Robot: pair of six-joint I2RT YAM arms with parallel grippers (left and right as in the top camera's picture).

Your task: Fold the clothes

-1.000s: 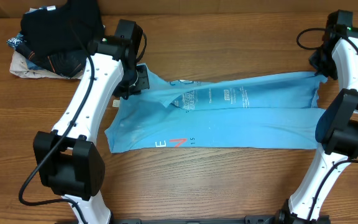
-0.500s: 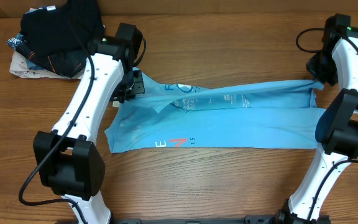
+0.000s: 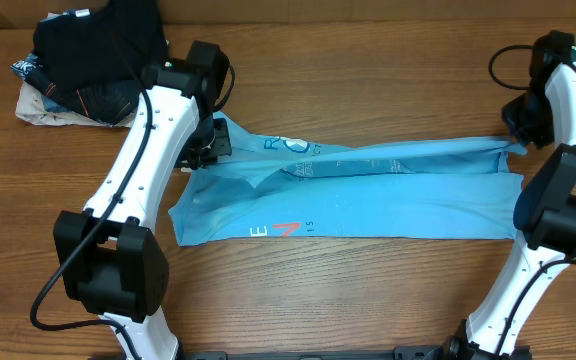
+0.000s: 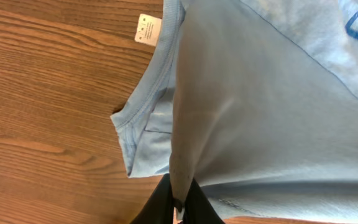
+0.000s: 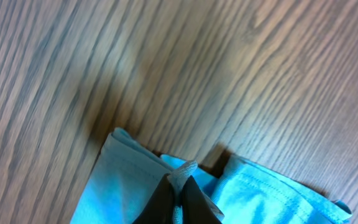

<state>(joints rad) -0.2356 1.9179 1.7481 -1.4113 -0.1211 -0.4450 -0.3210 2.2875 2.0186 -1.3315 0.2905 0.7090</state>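
The clothes are a sky-blue T-shirt (image 3: 368,195) lying stretched left to right across the wooden table, with red and white lettering near its front edge. Its far layer is pulled taut into a narrow band between the two grippers. My left gripper (image 3: 215,138) is shut on the cloth at the collar end; in the left wrist view the black fingers (image 4: 179,202) pinch a ridge of blue cloth beside the collar and its white label (image 4: 146,30). My right gripper (image 3: 516,140) is shut on the hem end, where a bunched edge (image 5: 185,169) sticks up between its tips (image 5: 178,186).
A pile of black and dark folded garments (image 3: 93,60) sits at the far left corner, just behind the left arm. Bare wooden tabletop (image 3: 368,70) lies beyond the shirt and in front of it (image 3: 338,290).
Both grippers have drawn the held far edge down towards the front. The raised flap has flattened into a tighter, narrower band over the shirt, and the right gripper has shifted slightly towards the front.
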